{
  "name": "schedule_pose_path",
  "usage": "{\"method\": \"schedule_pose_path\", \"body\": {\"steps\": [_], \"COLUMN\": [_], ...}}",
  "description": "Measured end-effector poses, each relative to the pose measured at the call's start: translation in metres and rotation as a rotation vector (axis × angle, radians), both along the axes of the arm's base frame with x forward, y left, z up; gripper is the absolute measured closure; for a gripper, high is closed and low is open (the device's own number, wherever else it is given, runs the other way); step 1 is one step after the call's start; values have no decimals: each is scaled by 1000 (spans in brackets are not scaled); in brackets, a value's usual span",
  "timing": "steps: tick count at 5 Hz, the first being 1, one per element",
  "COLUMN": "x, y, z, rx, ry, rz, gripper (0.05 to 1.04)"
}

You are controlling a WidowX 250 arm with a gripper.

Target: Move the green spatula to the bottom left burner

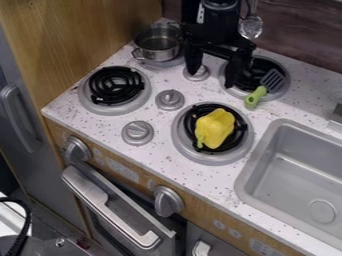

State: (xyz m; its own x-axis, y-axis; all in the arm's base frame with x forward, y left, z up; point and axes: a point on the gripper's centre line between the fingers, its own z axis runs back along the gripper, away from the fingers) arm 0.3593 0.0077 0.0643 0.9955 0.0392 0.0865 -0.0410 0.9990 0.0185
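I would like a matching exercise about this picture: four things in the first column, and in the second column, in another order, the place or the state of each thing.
Things
1. Green spatula
2. Yellow pepper
3. Metal pot
4. Gripper

Places or states
A. on the bottom right burner
B. fingers apart
C. at least partly on the top right burner
D. on the top left burner

Right pairs: 1-C, 2-A, 3-D, 4-B

High front view — slanting down over the stovetop (160,78), facing the back wall (300,30), fairly near
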Motion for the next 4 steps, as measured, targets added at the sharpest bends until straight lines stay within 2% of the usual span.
{"method": "schedule_pose_path", "body": {"steps": [1,2,4], "x": [-4,14,65], "y": [-1,-12,-41], "z": [-14,-29,-58], "rx": [-3,-24,-68], "ry": [43,43,-7], "rz": [0,-45,-185], "gripper": [83,83,83]}}
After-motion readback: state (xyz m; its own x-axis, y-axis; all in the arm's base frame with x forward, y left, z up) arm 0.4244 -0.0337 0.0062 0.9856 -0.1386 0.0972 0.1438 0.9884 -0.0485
